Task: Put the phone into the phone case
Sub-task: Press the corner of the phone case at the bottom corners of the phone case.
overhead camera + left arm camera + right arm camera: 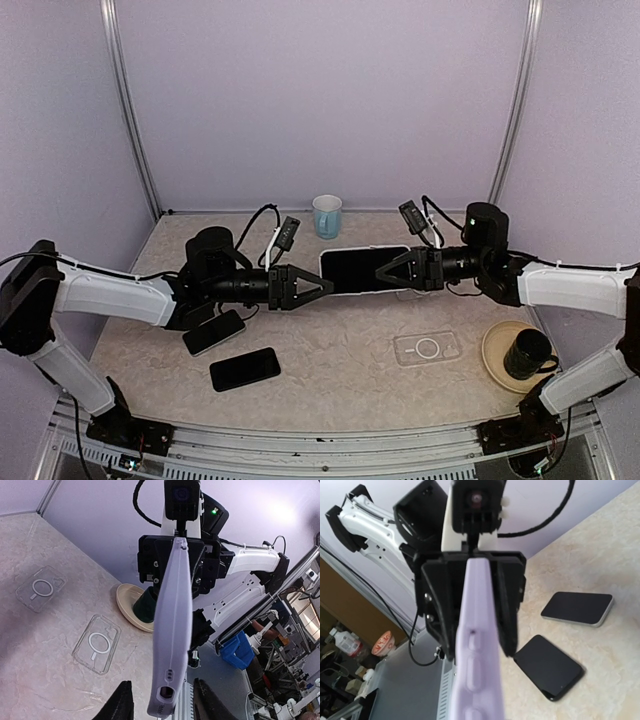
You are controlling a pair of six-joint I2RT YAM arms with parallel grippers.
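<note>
Above the middle of the table (pixel 330 350), in the top view, the lavender phone case (pixel 362 268) hangs level between the two arms, its dark face up inside a pale rim. The right gripper (pixel 385 270) clamps its 3 o'clock end. The left gripper (pixel 328 285) sits at its 9 o'clock end. A blue cup (pixel 326 215) stands at 12 o'clock of the case. Two dark phones (pixel 213 331) (pixel 245 368) lie on the table at 7 to 8 o'clock. A clear case (pixel 427 348) lies at 4 o'clock, with a plate (pixel 497 365) bearing a dark mug (pixel 527 352) beyond it.

In the left wrist view, the phone case (pixel 172 630) shows edge-on. The left gripper (pixel 162 702) stands parted around its near end, and its fingers (pixel 121 702) show a gap on each side. At 12 o'clock the right gripper (pixel 176 565) is closed on the far end. The clear case (pixel 97 643) lies at 9 o'clock and a second clear case (pixel 41 586) at 10 o'clock. The plate (pixel 127 602) and mug (pixel 145 607) sit just left of the phone case.

In the right wrist view, the phone case (pixel 477 645) runs up from the bottom edge to the left gripper (pixel 472 580). This arm's own fingers are out of frame. The phones (pixel 577 608) (pixel 549 666) lie at 3 to 4 o'clock.
</note>
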